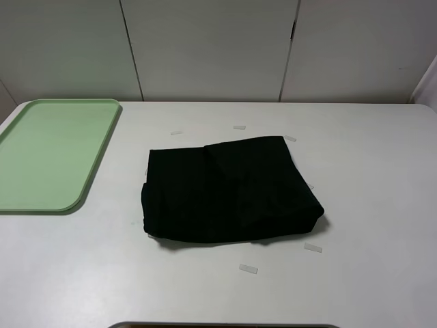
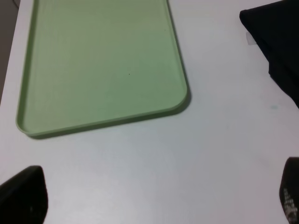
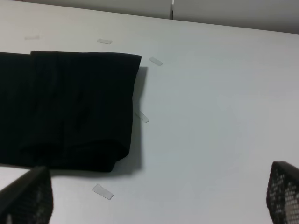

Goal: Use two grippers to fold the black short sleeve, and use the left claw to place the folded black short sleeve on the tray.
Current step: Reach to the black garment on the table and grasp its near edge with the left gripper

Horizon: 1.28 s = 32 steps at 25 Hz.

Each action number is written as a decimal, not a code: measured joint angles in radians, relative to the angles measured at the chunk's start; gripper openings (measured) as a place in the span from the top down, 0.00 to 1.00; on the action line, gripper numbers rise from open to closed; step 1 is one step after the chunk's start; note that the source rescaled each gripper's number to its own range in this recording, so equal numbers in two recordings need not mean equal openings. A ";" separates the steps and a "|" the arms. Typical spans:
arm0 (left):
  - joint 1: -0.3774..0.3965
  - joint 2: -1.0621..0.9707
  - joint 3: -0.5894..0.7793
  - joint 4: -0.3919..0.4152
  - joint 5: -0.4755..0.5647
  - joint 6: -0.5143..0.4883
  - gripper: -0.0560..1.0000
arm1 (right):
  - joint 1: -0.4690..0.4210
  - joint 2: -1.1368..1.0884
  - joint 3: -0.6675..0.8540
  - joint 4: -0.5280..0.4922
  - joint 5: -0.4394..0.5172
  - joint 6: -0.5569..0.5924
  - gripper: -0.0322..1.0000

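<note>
The black short sleeve [image 1: 229, 191], a matte black soft fabric T-shirt, lies as a compact folded bundle at the middle of the white table [image 1: 369, 171], its long axis running between the table's left and right edges. The pale mint-green rectangular plastic tray [image 1: 41, 154] sits at the far left corner, well apart. The left claw [image 2: 156, 196] and right gripper [image 3: 156, 193] both gape, holding nothing. We judge the left claw must reach rightward for the bundle's tray-side end.

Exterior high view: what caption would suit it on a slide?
Folded black short sleeve lying on a white table, with the mint-green tray bare to its left.
</note>
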 joint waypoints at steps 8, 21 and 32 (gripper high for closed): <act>-0.018 0.000 0.000 0.002 -0.009 0.000 0.00 | 0.000 0.000 0.000 0.000 0.000 -0.001 0.00; -0.018 0.340 -0.017 -0.231 -0.098 -0.052 0.00 | 0.000 0.000 0.000 0.000 0.000 -0.001 0.00; -0.018 1.094 -0.017 -0.750 -0.521 0.326 0.01 | 0.000 0.000 0.000 0.000 0.000 -0.001 0.00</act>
